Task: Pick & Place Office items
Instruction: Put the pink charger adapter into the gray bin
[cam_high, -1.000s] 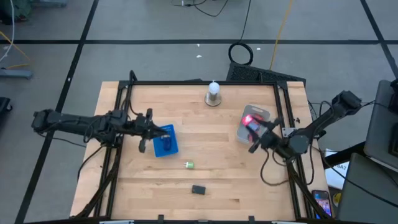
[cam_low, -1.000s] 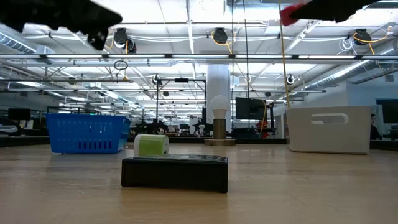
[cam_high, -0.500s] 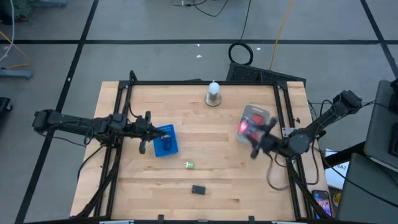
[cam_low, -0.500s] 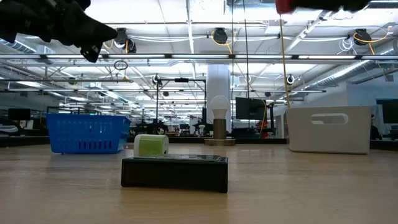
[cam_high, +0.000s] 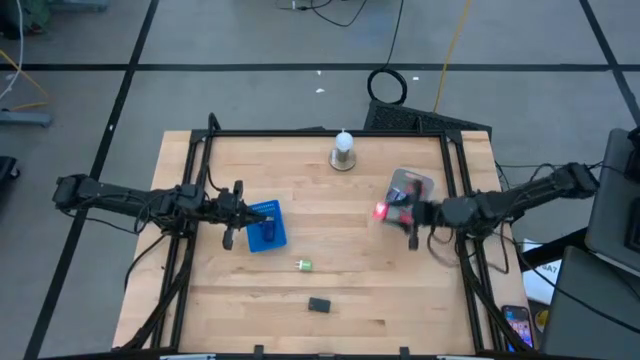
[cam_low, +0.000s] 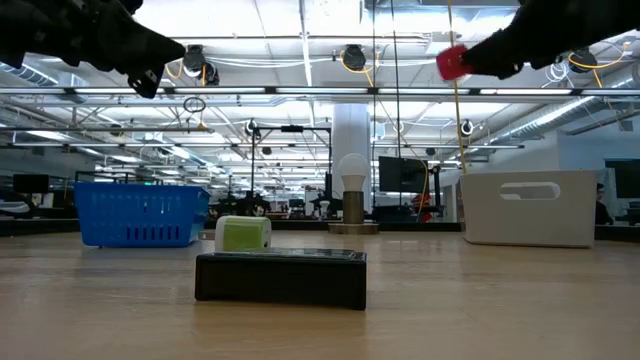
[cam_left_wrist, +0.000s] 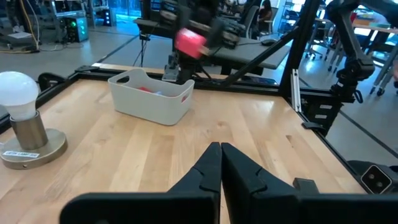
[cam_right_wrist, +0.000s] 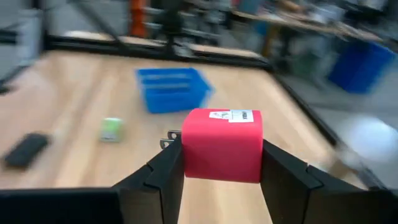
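Observation:
My right gripper (cam_high: 388, 212) hovers at the left edge of the white bin (cam_high: 410, 188), shut on a red block with metal prongs (cam_right_wrist: 222, 144), which also shows high above the table in the low view (cam_low: 453, 62). My left gripper (cam_high: 232, 215) is shut on nothing and hovers just left of the blue basket (cam_high: 265, 225), with its fingers pressed together in the left wrist view (cam_left_wrist: 219, 163). A dark blue piece (cam_high: 267, 233) lies in the basket. A green piece (cam_high: 304, 265) and a black piece (cam_high: 319, 304) rest flat on the table. My right gripper pinches the red block between its two fingers (cam_right_wrist: 165, 171), one on each of two opposite side faces (cam_right_wrist: 189, 149). The fingers come level from the table's right side, pointing left. The block is lifted clear, and its prongs (cam_right_wrist: 166, 140) stick out sideways.
A white light bulb on a round base (cam_high: 343, 151) stands near the far edge. The white bin (cam_low: 528, 207) holds small pieces. A black frame (cam_high: 200, 180) runs along the table's left, far and right edges. Bare wood lies between basket and bin.
My right arm has straightened out level, and its gripper has carried the red block from above the white bin toward the table's left and slightly nearer, just past the bin's left edge. The block sits lower in the low view than before.

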